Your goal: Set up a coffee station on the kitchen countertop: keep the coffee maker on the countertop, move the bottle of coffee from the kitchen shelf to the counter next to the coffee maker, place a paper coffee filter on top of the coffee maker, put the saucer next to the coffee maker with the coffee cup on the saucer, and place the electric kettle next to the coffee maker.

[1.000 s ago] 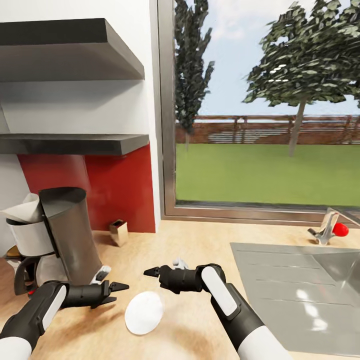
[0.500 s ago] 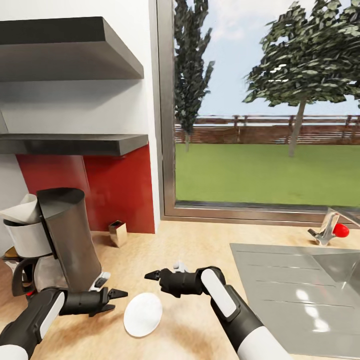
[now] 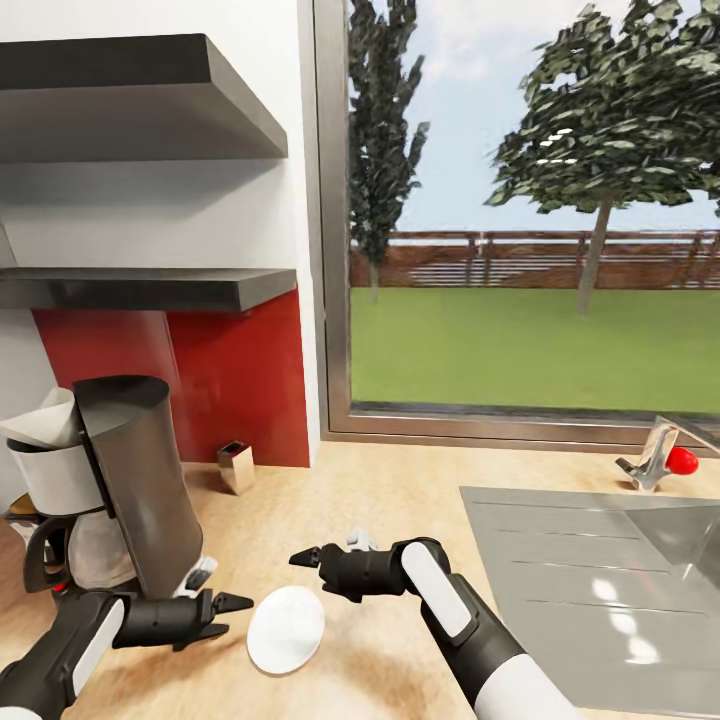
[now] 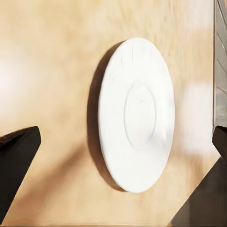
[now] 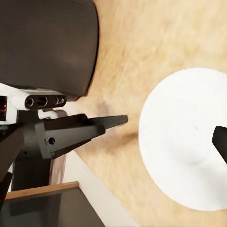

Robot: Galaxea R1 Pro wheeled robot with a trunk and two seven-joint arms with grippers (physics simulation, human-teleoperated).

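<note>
Fingers (image 3: 236, 602) apart beside bare saucer (image 3: 286, 628)

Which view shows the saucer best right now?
Left wrist view: the saucer appears whole and close, its centre well and rim plain, lying empty on the countertop. The right wrist view has it large but partly cropped. The head view shows it small between the two grippers.

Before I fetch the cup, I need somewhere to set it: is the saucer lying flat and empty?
Yes. The saucer lies flat on the countertop, right side up, its centre well bare in the left wrist view.
</note>
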